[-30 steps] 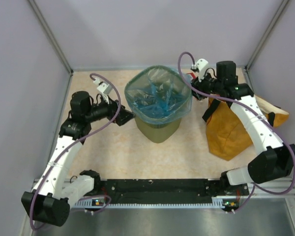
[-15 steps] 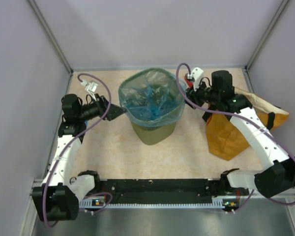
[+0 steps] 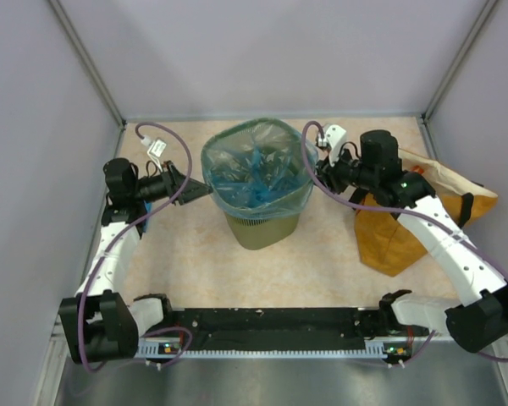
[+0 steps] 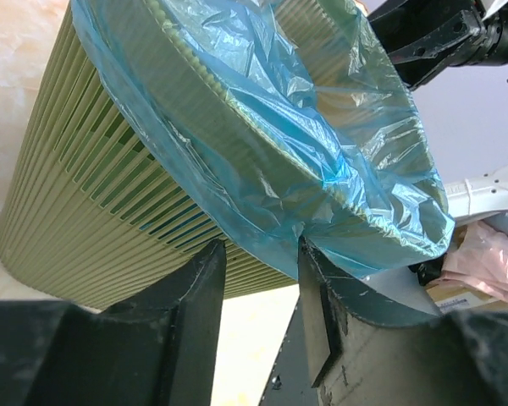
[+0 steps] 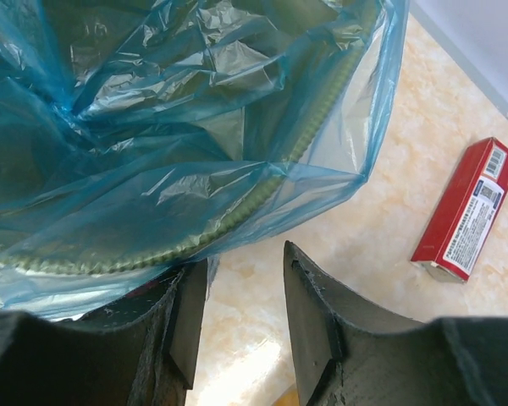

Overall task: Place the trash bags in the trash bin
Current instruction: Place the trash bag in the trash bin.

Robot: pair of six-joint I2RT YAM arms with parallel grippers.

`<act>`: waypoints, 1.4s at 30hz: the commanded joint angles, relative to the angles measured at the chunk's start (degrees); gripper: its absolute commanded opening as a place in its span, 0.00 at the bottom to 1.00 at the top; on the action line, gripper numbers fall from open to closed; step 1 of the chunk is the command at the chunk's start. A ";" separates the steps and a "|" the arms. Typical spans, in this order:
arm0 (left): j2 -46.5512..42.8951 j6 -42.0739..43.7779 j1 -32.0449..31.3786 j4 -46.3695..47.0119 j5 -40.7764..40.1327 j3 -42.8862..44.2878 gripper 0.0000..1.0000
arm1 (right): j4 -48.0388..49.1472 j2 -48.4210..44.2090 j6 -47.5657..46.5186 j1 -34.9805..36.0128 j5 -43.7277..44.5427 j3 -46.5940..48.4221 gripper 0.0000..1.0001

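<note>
The olive-green mesh trash bin (image 3: 258, 227) stands mid-table, lined by a light-blue trash bag (image 3: 256, 173) whose film is folded out over the rim. My left gripper (image 3: 196, 189) is at the bin's left side. In the left wrist view its jaws (image 4: 259, 245) stand apart just under the bag's hanging hem (image 4: 305, 144), beside the bin wall (image 4: 76, 211), with bare table showing in the gap. My right gripper (image 3: 316, 173) is at the right rim. In the right wrist view it (image 5: 244, 258) is open, and the bag's edge (image 5: 152, 127) drapes over its left finger.
A mustard-orange sack with black handles (image 3: 398, 228) lies at the right under my right arm. A flat red box (image 5: 467, 210) lies on the table to the right of the bin. Something pink (image 4: 483, 262) shows beyond the bin. Enclosure walls close in on the left, back and right.
The bin with its bag has shifted left. My left arm drew back to the left and its jaws narrowed. My right gripper followed the rim leftward.
</note>
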 commanded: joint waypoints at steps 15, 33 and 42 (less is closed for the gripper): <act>1.80 11.12 2.70 -1.30 7.05 5.58 0.00 | -6.40 -2.18 -1.35 -1.41 5.40 13.54 0.54; -0.40 23.09 2.97 -11.24 6.08 7.17 0.00 | -7.20 18.82 14.92 -15.74 -28.52 30.52 0.72; -0.58 23.61 2.97 -11.59 5.02 7.17 0.00 | -7.20 25.24 16.85 -17.50 -39.08 32.11 0.63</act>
